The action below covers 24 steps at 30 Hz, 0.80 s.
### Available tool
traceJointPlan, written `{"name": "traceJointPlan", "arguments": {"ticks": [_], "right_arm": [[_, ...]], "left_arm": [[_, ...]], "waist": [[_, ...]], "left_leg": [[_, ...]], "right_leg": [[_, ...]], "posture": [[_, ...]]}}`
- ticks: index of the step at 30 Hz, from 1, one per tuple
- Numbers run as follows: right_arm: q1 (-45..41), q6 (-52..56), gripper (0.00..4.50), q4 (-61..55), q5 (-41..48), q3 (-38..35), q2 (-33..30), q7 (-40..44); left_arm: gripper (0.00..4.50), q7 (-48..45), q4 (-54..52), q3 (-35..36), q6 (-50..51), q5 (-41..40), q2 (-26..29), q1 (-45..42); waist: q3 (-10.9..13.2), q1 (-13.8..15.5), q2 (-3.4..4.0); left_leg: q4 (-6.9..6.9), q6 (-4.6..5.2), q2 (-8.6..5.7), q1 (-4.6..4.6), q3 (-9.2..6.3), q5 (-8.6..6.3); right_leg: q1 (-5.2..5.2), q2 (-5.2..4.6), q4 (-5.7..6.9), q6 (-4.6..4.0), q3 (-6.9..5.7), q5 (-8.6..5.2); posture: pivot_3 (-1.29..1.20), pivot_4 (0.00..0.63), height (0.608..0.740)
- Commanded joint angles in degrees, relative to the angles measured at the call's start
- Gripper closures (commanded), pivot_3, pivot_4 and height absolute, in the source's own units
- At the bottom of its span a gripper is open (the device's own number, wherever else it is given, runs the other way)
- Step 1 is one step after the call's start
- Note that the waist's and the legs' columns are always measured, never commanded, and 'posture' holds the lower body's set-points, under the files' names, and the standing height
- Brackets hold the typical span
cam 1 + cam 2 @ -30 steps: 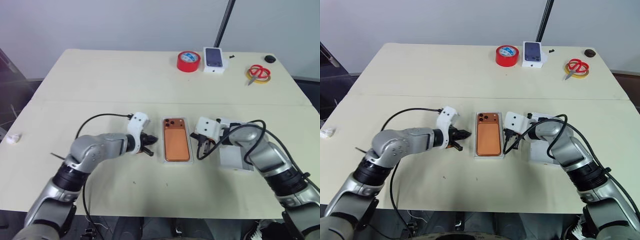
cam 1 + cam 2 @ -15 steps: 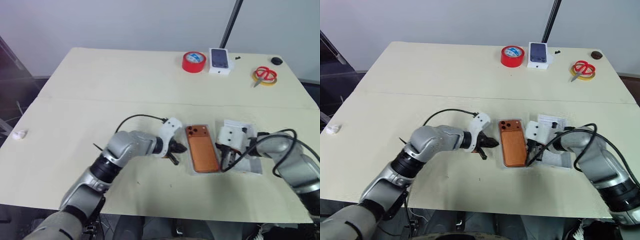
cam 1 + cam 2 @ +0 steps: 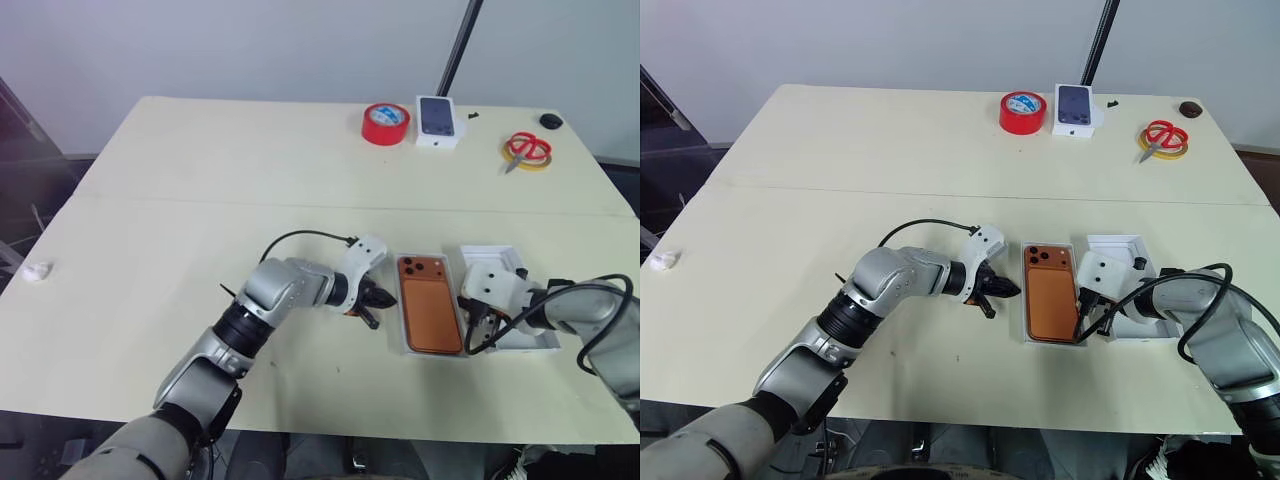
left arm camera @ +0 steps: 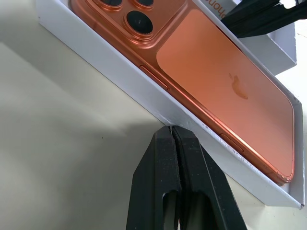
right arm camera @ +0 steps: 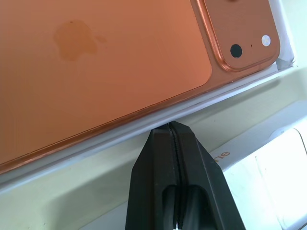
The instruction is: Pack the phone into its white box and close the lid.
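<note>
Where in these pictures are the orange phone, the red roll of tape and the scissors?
phone (image 3: 432, 318), left eye view, middle of its back.
red roll of tape (image 3: 385, 124), left eye view, its top ring.
scissors (image 3: 527, 148), left eye view, red handles.

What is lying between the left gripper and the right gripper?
The white box with the phone in it lies between the left gripper and the right gripper, as seen in the right eye view.

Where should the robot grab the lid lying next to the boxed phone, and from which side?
Likely by a long rim wall. The lid lies open side up beside the white box, so its thin upright rim suits a pinch from above, preferably the far long side, away from the box.
</note>
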Motion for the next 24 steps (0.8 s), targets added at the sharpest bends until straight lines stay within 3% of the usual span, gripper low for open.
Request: {"name": "traceJointPlan", "arguments": {"ticks": [1, 6, 7, 10, 14, 20, 24], "right_arm": [[0.3, -1.2, 4.50, -1.8, 1.6, -4.4, -2.7, 1.0], [2.1, 0.6, 4.50, -4.0, 5.9, -10.0, -5.9, 4.8], [2.3, 2.5, 4.25, -4.7, 7.3, -11.2, -6.5, 5.8], [2.7, 10.3, 3.21, -6.2, 10.4, -13.4, -7.9, 6.4], [0.1, 22.3, 1.17, -8.1, 13.8, -13.4, -6.9, 3.3], [-5.7, 35.5, 1.17, -8.0, 16.7, -10.4, -3.2, -3.7], [-10.0, 44.2, 1.17, -6.2, 16.5, -8.3, 0.4, -10.2]], "left_arm": [[4.41, -1.6, -5.2, 1.8, 0.8, -0.3, 0.9, 0.5], [4.41, -2.5, -13.2, 5.3, 2.7, -1.5, 6.2, 5.0], [4.47, -2.8, -14.8, 6.2, 1.6, -1.2, 7.9, 6.5], [4.50, -4.5, -18.6, 7.9, -3.6, 0.6, 12.7, 10.4], [4.50, -9.6, -22.1, 9.8, -13.5, 1.9, 18.3, 15.9], [4.50, -18.2, -26.4, 8.6, -32.6, 7.1, 23.8, 22.4], [4.50, -22.2, -26.5, 8.6, -38.2, 7.6, 24.5, 23.9]], "waist": [[0.0, 0.0, 0.01], [0.0, -0.1, 0.06], [0.0, -0.2, 0.07], [0.0, -0.3, 0.10], [0.0, -0.2, 0.11], [0.0, 0.1, 0.11], [0.0, 0.1, 0.13]], "left_leg": [[0.00, 0.00, 0.01, 0.00, 0.00, 0.00], [-0.01, 0.00, 0.05, 0.03, 0.00, 0.00], [-0.02, -0.01, 0.09, 0.06, 0.00, 0.00], [-0.02, -0.01, 0.16, 0.09, -0.01, 0.01], [-0.01, -0.02, 0.25, 0.11, 0.02, 0.01], [-0.01, -0.01, 0.25, 0.09, 0.04, 0.01], [-0.01, 0.00, 0.24, 0.07, 0.07, 0.00]], "right_leg": [[0.00, 0.00, 0.01, 0.00, 0.00, 0.00], [0.00, 0.00, 0.03, 0.00, 0.01, 0.00], [0.01, 0.03, 0.05, 0.00, 0.01, 0.00], [0.03, 0.06, 0.11, 0.00, 0.00, 0.00], [0.03, 0.00, 0.13, -0.01, 0.01, 0.00], [0.02, -0.01, 0.10, -0.03, 0.02, -0.01], [0.01, -0.03, 0.07, -0.03, 0.04, -0.01]], "posture": [[0.00, 0.150, 0.732], [0.00, 0.150, 0.732], [0.00, 0.150, 0.732], [0.00, 0.150, 0.732], [0.00, 0.150, 0.732], [0.00, 0.150, 0.732], [0.00, 0.150, 0.732]]}}
